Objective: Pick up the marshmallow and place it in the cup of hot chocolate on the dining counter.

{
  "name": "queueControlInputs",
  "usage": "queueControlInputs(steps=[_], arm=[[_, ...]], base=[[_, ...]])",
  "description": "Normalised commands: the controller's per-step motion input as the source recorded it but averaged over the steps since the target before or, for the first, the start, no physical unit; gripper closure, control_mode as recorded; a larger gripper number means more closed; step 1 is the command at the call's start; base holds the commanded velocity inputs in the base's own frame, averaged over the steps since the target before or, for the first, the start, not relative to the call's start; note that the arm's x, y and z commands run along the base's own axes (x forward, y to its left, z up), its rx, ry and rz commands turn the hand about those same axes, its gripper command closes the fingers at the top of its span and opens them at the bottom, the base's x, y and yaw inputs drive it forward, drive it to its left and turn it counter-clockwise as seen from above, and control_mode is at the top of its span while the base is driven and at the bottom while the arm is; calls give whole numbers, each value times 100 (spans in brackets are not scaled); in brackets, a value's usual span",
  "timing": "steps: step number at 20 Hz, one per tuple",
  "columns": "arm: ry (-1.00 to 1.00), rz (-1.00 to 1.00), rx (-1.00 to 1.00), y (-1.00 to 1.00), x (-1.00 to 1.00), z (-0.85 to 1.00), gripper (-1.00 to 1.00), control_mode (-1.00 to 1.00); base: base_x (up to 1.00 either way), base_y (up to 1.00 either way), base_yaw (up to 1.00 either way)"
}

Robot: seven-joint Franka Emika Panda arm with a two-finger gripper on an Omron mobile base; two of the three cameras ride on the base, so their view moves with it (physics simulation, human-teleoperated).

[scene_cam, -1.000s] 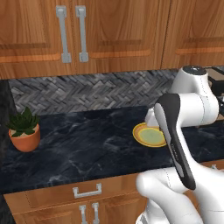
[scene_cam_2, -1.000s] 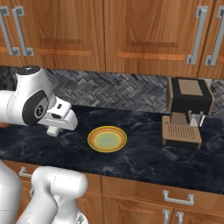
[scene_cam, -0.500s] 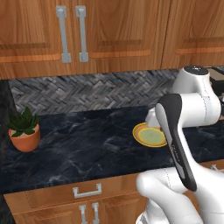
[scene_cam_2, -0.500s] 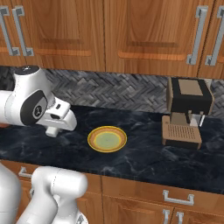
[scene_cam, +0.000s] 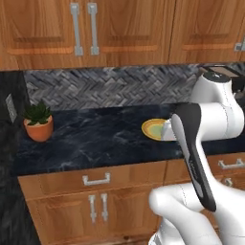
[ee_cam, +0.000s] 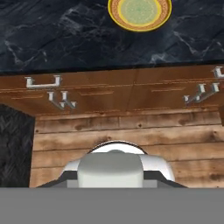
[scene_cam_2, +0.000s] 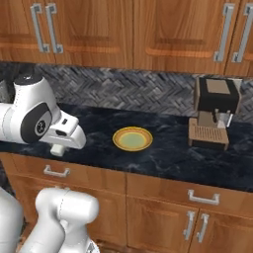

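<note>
The marshmallow [ee_cam: 110, 167], a pale soft block, sits at the bottom of the hand view, pinched between the dark fingertips of my gripper [ee_cam: 110, 176]. In the right base view the gripper [scene_cam_2: 59, 147] hangs off the front edge of the wall counter [scene_cam_2: 168, 155], pointing down, left of the yellow plate. In the left base view my own arm mostly hides the hand [scene_cam: 167, 131]. The cup of hot chocolate and the dining counter are out of view.
An empty yellow plate [scene_cam_2: 132, 139] [scene_cam: 154, 129] [ee_cam: 139, 13] lies on the black marble wall counter. A terracotta plant pot [scene_cam: 38, 129] stands at its left end and a coffee machine [scene_cam_2: 213, 118] at the right. Wooden drawers and cabinet doors [ee_cam: 109, 94] front the counter above a plank floor.
Both base views have shifted: the counter sits higher and smaller and more cabinet front shows, so the cameras have backed away. The gripper stays shut as before.
</note>
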Motion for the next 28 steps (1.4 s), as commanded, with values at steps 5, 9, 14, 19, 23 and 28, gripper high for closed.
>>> queueControlInputs(steps=[5, 9, 14, 19, 23, 28], arm=[[0, 0, 0, 0, 0, 0, 100, 100], [0, 0, 0, 0, 0, 0, 100, 100], [0, 0, 0, 0, 0, 0, 100, 100], [0, 0, 0, 0, 0, 0, 100, 100], [0, 0, 0, 0, 0, 0, 100, 100], [0, 0, 0, 0, 0, 0, 100, 100]], base=[[-60, 2, 34], [-43, 3, 59], [-41, 3, 91], [-25, 18, 100], [-10, 0, 100], [-9, 0, 100]])
